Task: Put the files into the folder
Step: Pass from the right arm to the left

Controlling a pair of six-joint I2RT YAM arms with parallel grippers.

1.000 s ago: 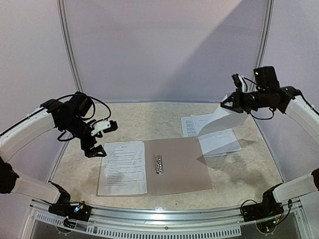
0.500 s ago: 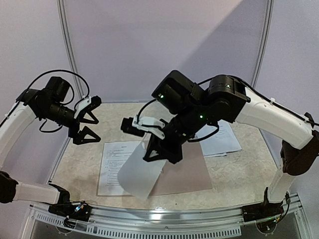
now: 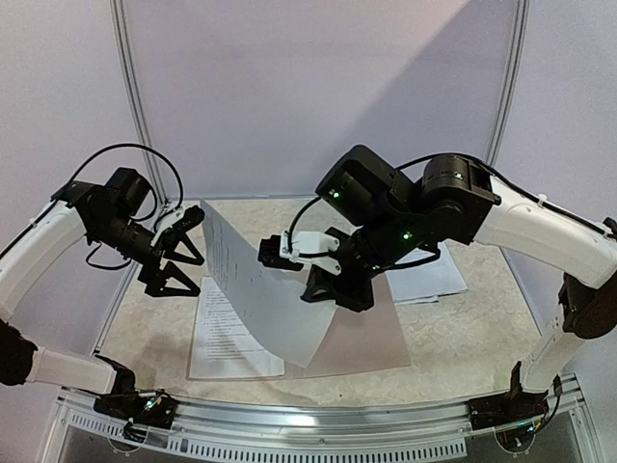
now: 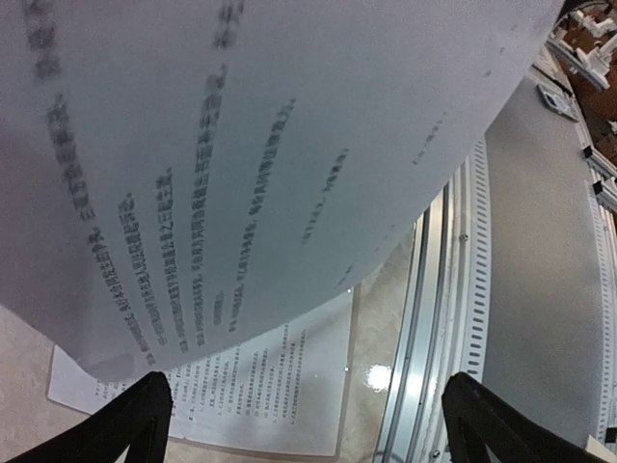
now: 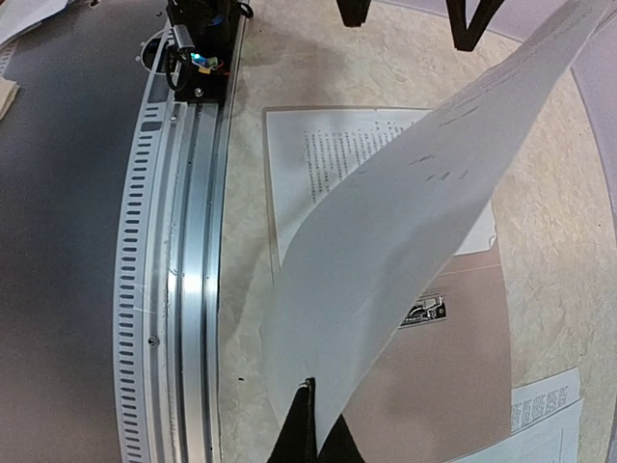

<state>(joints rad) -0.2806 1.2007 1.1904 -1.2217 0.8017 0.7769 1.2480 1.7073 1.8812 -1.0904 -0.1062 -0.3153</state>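
The taupe folder [image 3: 371, 333] lies open on the table, its metal clip [image 5: 424, 311] in the middle. One printed sheet [image 3: 227, 342] lies flat on its left half. My right gripper [image 3: 337, 297] hovers over the folder and is shut on the lower edge of a white sheet [image 3: 260, 289]. The pinch shows in the right wrist view [image 5: 313, 424]. That sheet [image 5: 405, 241] rises up and to the left, toward my left gripper [image 3: 193, 270], which is open and empty just beside its upper edge. In the left wrist view the held sheet [image 4: 241, 145] fills the upper frame.
A stack of more printed files [image 3: 434, 275] lies on the table right of the folder, partly behind my right arm. The metal rail [image 3: 308, 420] runs along the near edge. Curved frame posts [image 3: 135, 96] stand at the back.
My right arm brought a sheet from the right stack over the folder. The sheet has swung up and now leans left. My left gripper moved up toward its upper edge.
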